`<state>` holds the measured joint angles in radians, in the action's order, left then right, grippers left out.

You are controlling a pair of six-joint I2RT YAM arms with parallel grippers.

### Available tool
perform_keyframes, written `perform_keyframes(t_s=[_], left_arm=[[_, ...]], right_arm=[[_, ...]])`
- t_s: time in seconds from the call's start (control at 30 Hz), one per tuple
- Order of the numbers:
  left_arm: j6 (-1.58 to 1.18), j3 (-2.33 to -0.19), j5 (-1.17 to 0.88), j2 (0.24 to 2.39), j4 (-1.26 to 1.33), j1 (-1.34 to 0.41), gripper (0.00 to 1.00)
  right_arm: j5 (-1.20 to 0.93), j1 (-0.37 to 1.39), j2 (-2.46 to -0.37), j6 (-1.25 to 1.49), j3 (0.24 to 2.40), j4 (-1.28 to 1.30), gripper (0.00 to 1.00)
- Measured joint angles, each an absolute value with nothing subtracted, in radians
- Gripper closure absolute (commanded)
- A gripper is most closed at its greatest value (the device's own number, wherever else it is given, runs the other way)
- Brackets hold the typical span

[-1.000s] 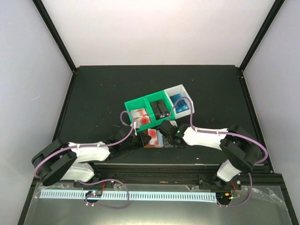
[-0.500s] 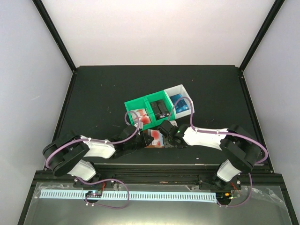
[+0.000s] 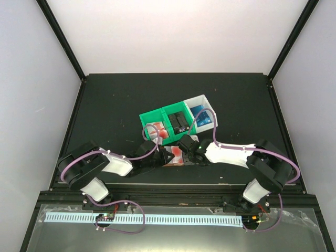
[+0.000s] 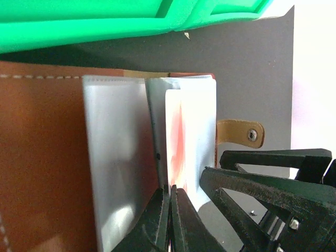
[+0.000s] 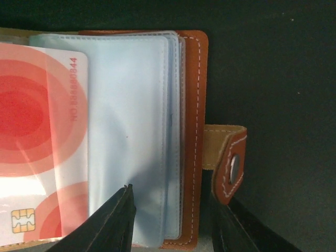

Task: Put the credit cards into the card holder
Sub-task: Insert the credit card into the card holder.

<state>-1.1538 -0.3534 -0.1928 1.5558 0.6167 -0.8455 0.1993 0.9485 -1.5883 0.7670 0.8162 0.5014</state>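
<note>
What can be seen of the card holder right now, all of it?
The card holder is reddish-brown stitched leather, lying open on the table beside the green bins. Clear pockets fan from it; a snap tab sticks off one edge. A red-and-white card, pinched by the shut left gripper, rests against the pockets. The right gripper straddles its cover edge; grip unclear.

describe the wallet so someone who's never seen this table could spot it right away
On the black table, look at the near side of the green bins. The wallet lies open there. It is the only brown leather thing, with clear sleeves and a short snap tab.
</note>
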Motion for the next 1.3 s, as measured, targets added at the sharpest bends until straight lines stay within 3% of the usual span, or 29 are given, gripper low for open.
perform_keyframes(t_s=[0.2, 0.47, 0.7, 0.83, 1.17, 1.3], left_arm=[[-1.153, -0.368, -0.203, 1.573, 0.625, -0.846, 0.96], [-1.118, -0.400, -0.190, 1.555, 0.518, -0.859, 0.73], [-1.070, -0.449, -0.131, 1.465, 0.296, -0.884, 0.69], [-1.046, -0.466, -0.112, 1.449, 0.219, -0.885, 0.72], [-0.979, -0.541, -0.109, 1.510, 0.163, -0.890, 0.95], [-0.966, -0.564, -0.109, 1.536, 0.157, -0.894, 0.96]], right_arm=[[0.199, 0.949, -1.586, 0.768, 0.813, 0.498, 0.59], [0.196, 0.949, -1.583, 0.768, 0.809, 0.493, 0.59], [0.190, 0.949, -1.579, 0.772, 0.805, 0.486, 0.59], [0.186, 0.949, -1.575, 0.773, 0.799, 0.482, 0.59], [0.182, 0.949, -1.571, 0.777, 0.792, 0.470, 0.59], [0.182, 0.949, -1.571, 0.780, 0.792, 0.470, 0.59]])
